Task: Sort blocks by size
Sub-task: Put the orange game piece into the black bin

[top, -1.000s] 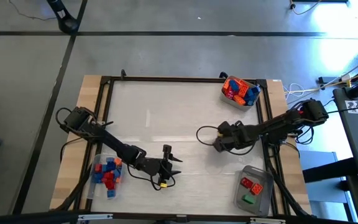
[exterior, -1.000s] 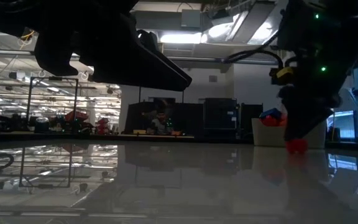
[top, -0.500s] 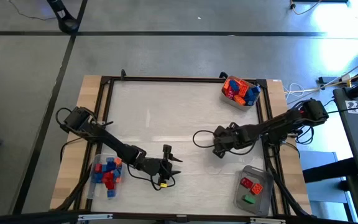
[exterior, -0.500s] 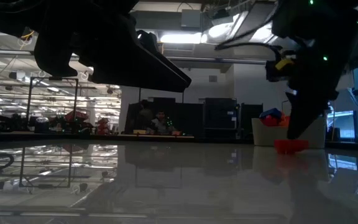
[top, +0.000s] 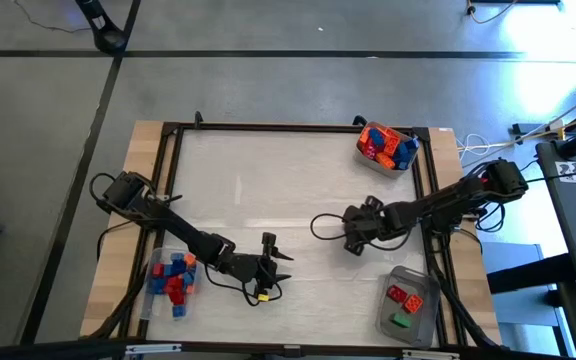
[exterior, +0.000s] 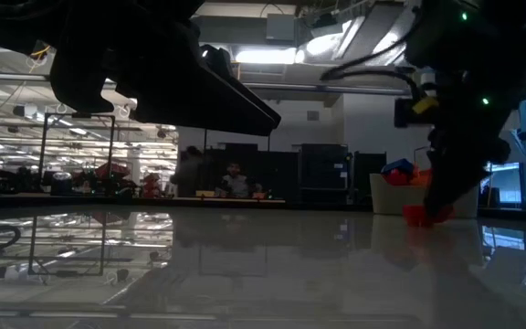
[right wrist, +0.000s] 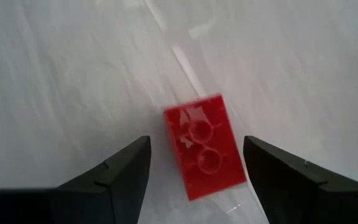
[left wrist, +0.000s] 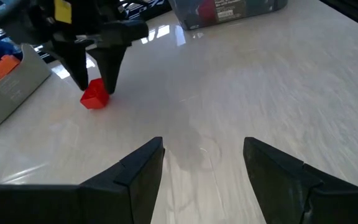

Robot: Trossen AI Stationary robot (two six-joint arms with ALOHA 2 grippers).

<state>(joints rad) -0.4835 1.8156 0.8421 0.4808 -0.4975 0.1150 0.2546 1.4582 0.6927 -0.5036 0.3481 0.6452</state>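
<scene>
red block hidden under right pincer

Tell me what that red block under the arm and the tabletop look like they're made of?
The red block looks like moulded plastic: even colour, crisp edges, and round tubes on the face showing between the right end effector fingers. The tabletop seems to be a smooth, glossy white sheet, perhaps laminate or acrylic: it mirrors ceiling lights and shows faint streaks. Which exactly, I can't tell.

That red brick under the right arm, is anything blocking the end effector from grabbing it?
Nothing visible does. The right end effector hangs open directly over the red brick, which lies alone on bare table.
</scene>
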